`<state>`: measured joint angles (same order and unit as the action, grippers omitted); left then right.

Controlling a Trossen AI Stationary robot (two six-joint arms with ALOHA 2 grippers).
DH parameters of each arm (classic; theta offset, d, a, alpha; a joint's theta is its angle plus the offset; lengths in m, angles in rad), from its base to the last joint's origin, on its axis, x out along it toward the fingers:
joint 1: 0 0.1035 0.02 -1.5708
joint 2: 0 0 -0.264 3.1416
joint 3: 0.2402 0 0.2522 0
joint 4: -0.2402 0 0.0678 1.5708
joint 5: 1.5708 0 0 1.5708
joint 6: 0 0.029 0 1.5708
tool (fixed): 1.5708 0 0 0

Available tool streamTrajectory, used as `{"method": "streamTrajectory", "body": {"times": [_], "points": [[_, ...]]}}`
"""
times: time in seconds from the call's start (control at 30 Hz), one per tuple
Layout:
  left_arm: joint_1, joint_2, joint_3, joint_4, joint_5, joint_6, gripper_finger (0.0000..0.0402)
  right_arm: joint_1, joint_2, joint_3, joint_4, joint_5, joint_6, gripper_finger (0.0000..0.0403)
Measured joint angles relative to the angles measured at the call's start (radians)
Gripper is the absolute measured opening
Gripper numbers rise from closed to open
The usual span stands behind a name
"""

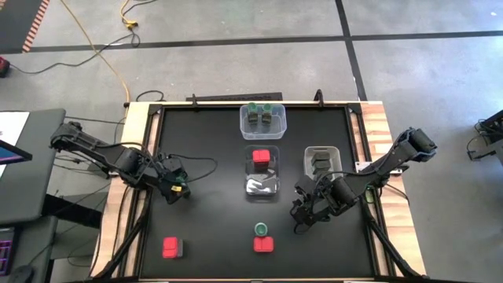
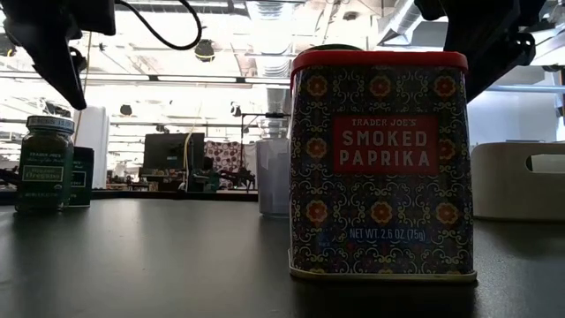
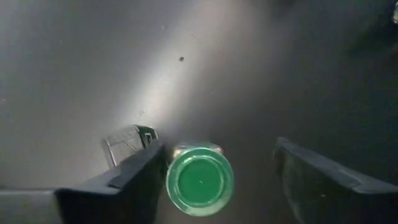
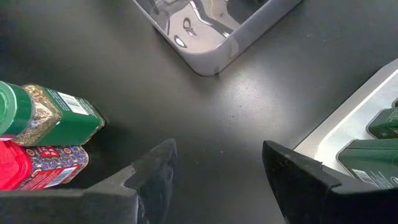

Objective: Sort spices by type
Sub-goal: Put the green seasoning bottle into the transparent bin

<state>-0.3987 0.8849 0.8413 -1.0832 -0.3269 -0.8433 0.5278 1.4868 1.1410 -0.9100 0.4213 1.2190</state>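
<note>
1. Left tool hangs over the left side of the tabletop, its fingers spread – a green-lidded jar stands between them, right beside one finger, well clear of the other
2. Right tool hovers well above the table near the right tub, jaws apart and empty
3. Ahead of it stand another green-lidded jar and a red paprika tin, touching – both off to one side of its open fingers
</note>
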Motion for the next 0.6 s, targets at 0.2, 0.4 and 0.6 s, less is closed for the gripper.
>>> {"method": "streamTrajectory", "body": {"times": [0.2, 0.4, 0.6], "points": [[0.02, 0.012, 0.0, 0.002, -0.013, 0.033, 0.0349, 0.0, 0.0, 0.0, -0.001, 0.0, 0.0, 0.0265], [0.02, 0.012, 0.0, -0.001, 0.011, -0.06, 0.0359, 0.0, 0.0, 0.0, -0.001, 0.0, 0.003, 0.0265], [0.02, 0.018, -0.02, -0.011, 0.013, -0.05, 0.0359, 0.0, 0.0, 0.0, -0.001, 0.0, 0.003, 0.0265]]}}
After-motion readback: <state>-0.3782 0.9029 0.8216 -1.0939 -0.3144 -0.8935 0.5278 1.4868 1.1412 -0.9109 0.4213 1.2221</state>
